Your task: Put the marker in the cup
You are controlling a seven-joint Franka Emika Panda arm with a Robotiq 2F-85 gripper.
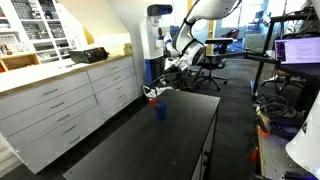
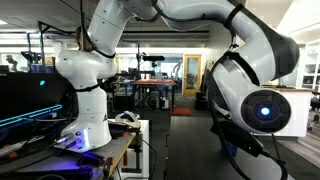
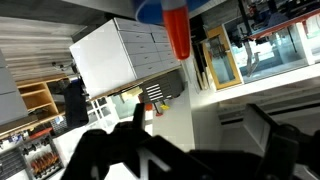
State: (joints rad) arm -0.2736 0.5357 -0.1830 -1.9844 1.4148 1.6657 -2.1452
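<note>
The blue cup (image 1: 160,110) is seen standing upright on the black table (image 1: 140,150) near its far end, with white drawer cabinets (image 1: 60,105) running alongside. The gripper (image 1: 160,86) is held just above the cup, at the end of the white arm (image 1: 200,10) that reaches down from the upper right. A small reddish piece, taken to be the marker (image 1: 152,100), is seen right at the cup's upper edge, below the gripper. In the wrist view the gripper (image 3: 195,120) is shown released. Its two dark fingers (image 3: 100,150) are spread wide apart and nothing is held between them. In that view the marker (image 3: 177,30) appears as an orange-red stick at the top edge, overlapping the blue cup (image 3: 150,10) and well clear of the fingertips. Whether the marker stands inside the cup or only against it cannot be told. A white cabinet (image 3: 120,55) is seen behind.
</note>
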